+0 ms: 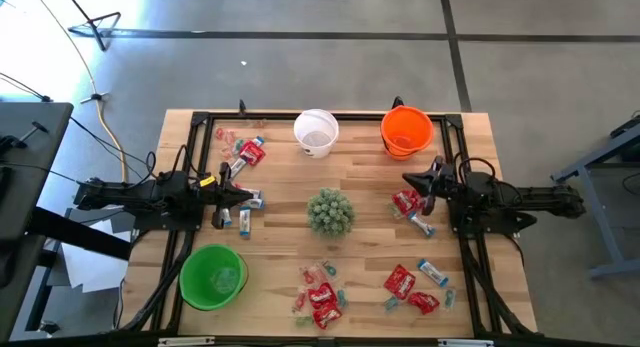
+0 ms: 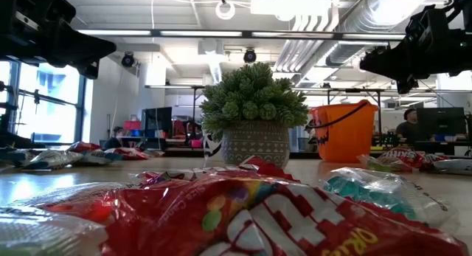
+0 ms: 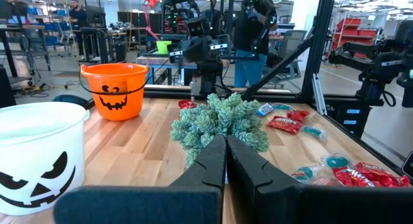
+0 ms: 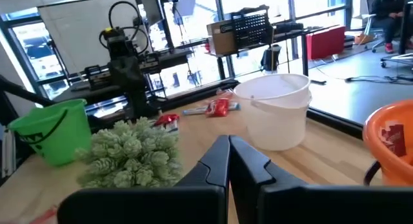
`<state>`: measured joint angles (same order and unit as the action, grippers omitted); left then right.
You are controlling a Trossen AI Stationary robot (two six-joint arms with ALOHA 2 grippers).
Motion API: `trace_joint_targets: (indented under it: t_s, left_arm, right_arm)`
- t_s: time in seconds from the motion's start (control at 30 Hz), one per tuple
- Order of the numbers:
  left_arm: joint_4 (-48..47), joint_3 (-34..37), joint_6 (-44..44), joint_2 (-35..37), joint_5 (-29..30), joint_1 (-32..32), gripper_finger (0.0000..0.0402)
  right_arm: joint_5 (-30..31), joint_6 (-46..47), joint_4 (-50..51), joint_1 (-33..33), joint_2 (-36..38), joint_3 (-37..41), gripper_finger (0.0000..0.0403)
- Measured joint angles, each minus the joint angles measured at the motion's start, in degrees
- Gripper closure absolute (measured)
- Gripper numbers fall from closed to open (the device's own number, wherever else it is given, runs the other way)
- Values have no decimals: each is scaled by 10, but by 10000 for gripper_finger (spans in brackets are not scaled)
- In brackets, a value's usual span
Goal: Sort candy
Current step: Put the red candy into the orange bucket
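Observation:
Wrapped candy lies in loose groups on the wooden table: red and blue pieces at the far left, a few by the left arm, some at the right, red packets at the near middle and near right. My left gripper hovers shut and level at the left, pointing at the green plant. My right gripper hovers shut and level at the right, above the candy there. Neither holds anything.
A white bucket and an orange bucket stand at the far edge, and a green bucket at the near left. The potted plant stands in the table's middle. Black frame rails run along the sides. People stand beyond the table.

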<state>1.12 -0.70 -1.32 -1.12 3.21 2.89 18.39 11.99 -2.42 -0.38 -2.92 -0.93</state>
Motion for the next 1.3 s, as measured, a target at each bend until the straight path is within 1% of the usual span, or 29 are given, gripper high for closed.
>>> trace_joint_targets:
  t_s: [0.5, 0.63, 0.77, 0.9, 1.3]
  left_arm:
    - [0, 0, 0, 0, 0, 0, 401]
    - [0, 0, 0, 0, 0, 0, 401]
    - [0, 0, 0, 0, 0, 0, 401]
    - [0, 0, 0, 0, 0, 0, 401]
    - [0, 0, 0, 0, 0, 0, 401]
  right_arm:
    - [0, 0, 0, 0, 0, 0, 402]
    - [-15, 11, 0, 0, 0, 0, 402]
    - [11, 17, -1, 0, 0, 0, 402]
    - [6, 58, -1, 0, 0, 0, 402]
    - [6, 60, -1, 0, 0, 0, 402]
